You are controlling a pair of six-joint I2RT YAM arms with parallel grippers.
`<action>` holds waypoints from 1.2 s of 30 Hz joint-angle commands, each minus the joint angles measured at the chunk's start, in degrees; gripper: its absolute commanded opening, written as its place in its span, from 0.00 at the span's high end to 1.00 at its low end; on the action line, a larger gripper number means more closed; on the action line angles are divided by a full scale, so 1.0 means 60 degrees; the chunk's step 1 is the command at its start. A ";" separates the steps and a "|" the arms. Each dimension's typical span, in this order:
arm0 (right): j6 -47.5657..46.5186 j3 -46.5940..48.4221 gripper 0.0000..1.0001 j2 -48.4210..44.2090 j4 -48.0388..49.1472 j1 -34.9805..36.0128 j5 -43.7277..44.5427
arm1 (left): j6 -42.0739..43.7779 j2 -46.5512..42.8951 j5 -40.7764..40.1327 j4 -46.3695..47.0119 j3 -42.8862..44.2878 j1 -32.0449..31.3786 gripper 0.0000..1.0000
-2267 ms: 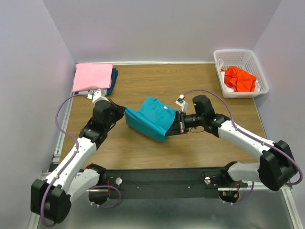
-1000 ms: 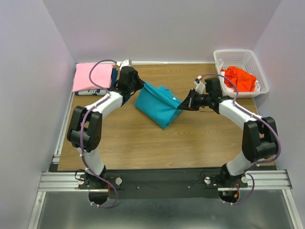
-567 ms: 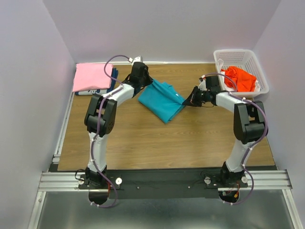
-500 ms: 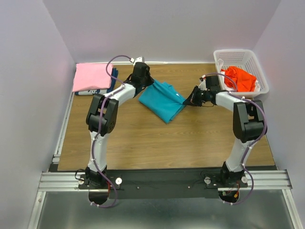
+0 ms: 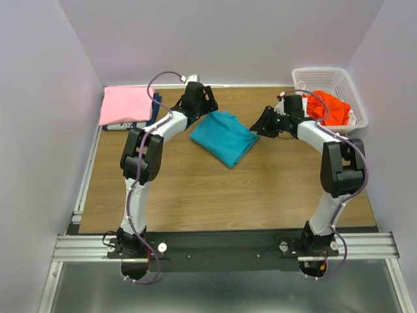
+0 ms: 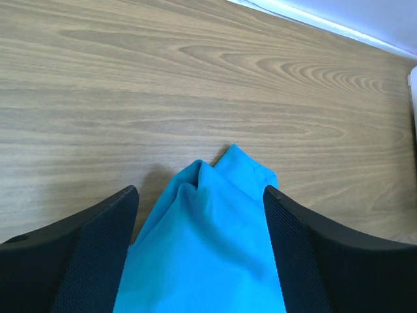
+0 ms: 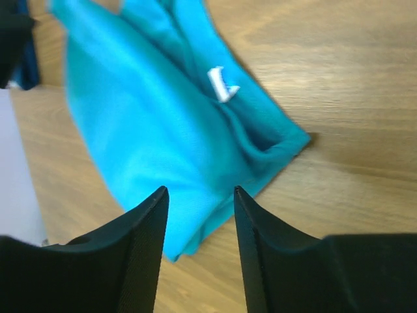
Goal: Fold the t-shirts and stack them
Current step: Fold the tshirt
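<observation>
The teal t-shirt (image 5: 225,135) lies folded on the table, a white tag (image 7: 221,83) showing at its collar. My left gripper (image 5: 206,105) hovers open over its far-left corner; the cloth (image 6: 202,248) shows loose between the spread fingers (image 6: 98,248). At the shirt's right edge my right gripper (image 5: 262,125) is open too, its fingers (image 7: 137,248) apart above the cloth (image 7: 150,124) and clamping nothing. A pink t-shirt (image 5: 126,104) rests on a dark blue one (image 5: 156,109) at the far left. An orange-red t-shirt (image 5: 329,107) sits crumpled in the basket.
The white lattice basket (image 5: 326,73) stands at the far right corner, just behind the right arm. Purple walls close in the table on three sides. Bare wood spreads in front of the teal shirt.
Both grippers, shut on the teal shirt's corners a second ago, have opened and drawn back from it. The shirt now lies flat on the table.
</observation>
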 commanded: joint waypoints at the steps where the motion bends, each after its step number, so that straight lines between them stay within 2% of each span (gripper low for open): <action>1: -0.0253 -0.0054 0.42 -0.0960 0.0026 0.0020 -0.0708 | 0.0309 -0.1352 -0.0616 -0.0149 -0.0542 -0.0329 0.12; 3: -0.0238 -0.0506 0.31 -0.1399 0.0026 0.0194 -0.0594 | 0.0309 -0.1661 -0.0748 -0.0134 -0.1069 -0.0519 0.09; 4: -0.0311 -0.0626 0.01 -0.1531 0.0026 0.0268 -0.0535 | 0.0266 -0.1924 -0.0763 -0.0062 -0.1290 -0.0578 0.09; 9: -0.0268 -0.0745 0.00 -0.1359 0.0070 0.0999 -0.0724 | 0.0134 -0.1782 0.0144 0.0393 -0.2083 -0.0740 0.07; 18: -0.0501 0.0573 0.00 0.0429 0.0158 0.1280 0.0006 | 0.0119 -0.0843 0.0921 0.0452 -0.1630 -0.0726 0.06; 23: -0.0852 0.1174 0.00 0.1147 0.0129 0.1236 0.1046 | 0.0338 0.0019 0.1185 0.0628 -0.0547 -0.0725 0.06; 27: -0.1014 0.1409 0.00 0.1602 0.0129 0.1207 0.1018 | 0.0397 0.0724 0.1594 0.0598 0.0288 -0.0711 0.06; 36: -0.1351 0.1717 0.00 0.2174 0.0114 0.1133 0.1209 | 0.0295 0.2232 0.1522 0.0086 0.1724 -0.0448 0.06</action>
